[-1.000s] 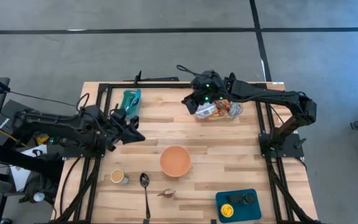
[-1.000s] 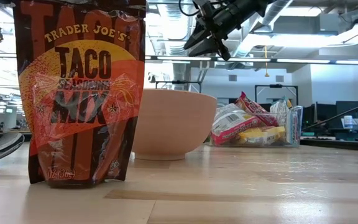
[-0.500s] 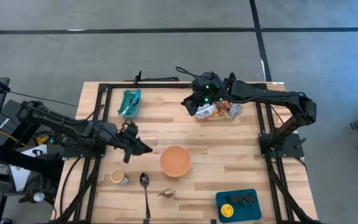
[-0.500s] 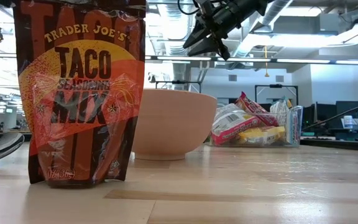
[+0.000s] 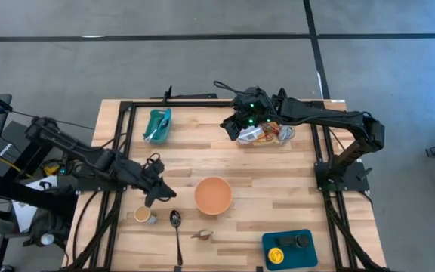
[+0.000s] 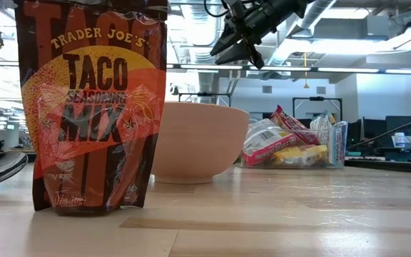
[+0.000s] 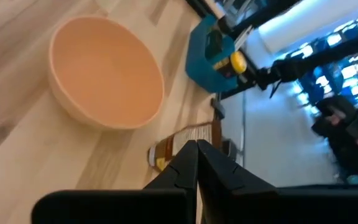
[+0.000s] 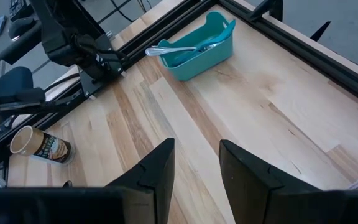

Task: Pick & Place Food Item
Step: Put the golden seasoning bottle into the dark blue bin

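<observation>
Over the table, the high view showed the left gripper (image 5: 159,191) raised between the paper cup (image 5: 143,215) and the peach bowl (image 5: 213,194), its arm stretched forward; the right gripper (image 5: 236,125) hung beside the clear snack bin (image 5: 282,136), arm reaching across. A good pick would mean descending squarely onto one packet.

At table height, snack packets (image 6: 285,143) lay in that bin behind the bowl and the taco mix pouch (image 6: 91,107).

Left wrist: fingers (image 7: 194,163) pressed together, empty.

Right wrist: fingers (image 8: 157,171) parted, empty, above bare wood, a teal caddy (image 8: 194,46) beyond.
</observation>
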`<state>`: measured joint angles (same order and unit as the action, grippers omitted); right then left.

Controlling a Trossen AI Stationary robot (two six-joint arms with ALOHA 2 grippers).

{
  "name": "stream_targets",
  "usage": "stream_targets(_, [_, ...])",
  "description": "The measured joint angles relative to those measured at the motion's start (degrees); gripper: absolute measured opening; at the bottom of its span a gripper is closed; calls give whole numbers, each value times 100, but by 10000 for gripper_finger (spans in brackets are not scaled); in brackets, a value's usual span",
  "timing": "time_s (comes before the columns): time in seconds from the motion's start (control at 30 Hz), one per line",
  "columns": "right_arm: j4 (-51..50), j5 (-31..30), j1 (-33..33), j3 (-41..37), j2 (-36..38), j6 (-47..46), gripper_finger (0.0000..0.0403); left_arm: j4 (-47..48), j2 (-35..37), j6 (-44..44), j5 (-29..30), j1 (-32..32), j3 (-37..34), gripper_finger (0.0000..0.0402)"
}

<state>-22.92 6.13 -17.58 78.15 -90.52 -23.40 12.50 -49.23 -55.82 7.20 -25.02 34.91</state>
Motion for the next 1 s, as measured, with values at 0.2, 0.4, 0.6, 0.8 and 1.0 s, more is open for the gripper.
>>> stream_targets(0.2, [0, -1, 0, 0, 0, 2, 120, 971, 0, -168, 37, -436, 383, 0])
stream_targets(0.4, [0, -2, 0, 0, 0, 2, 120, 2345, 0, -638, 34, -1069, 781, 0])
stream_targets(0.6, [0, -4, 0, 0, 0, 2, 120, 3264, 0, -909, 29, -1788, 1002, 0])
stream_targets(0.8, [0, -4, 0, 0, 0, 0, 120, 3599, 0, -1075, -41, -2527, 1013, 0])
stream_targets(1.0, [0, -4, 0, 0, 0, -2, 120, 3849, 0, -1326, -170, -3182, 1015, 0])
